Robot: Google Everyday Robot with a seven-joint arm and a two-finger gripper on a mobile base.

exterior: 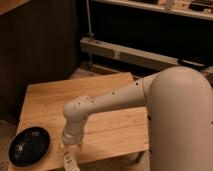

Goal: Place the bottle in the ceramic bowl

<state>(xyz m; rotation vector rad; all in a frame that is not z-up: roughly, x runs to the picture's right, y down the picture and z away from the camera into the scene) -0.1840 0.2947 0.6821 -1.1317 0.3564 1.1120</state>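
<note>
Camera view: the gripper [67,156] is seen low at the front edge of the wooden table [115,125], fingers held apart. A slim, pale bottle [70,163] is glimpsed right at them, label unreadable. The glossy black ceramic bowl [29,146] is seen close beside.

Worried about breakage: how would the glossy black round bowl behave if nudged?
The glossy black round bowl looks rigid, probably breakable. Wide and shallow, unlikely to tip. Near the wooden table's corner, it might slide off. The gripper hovers beside it.
</note>
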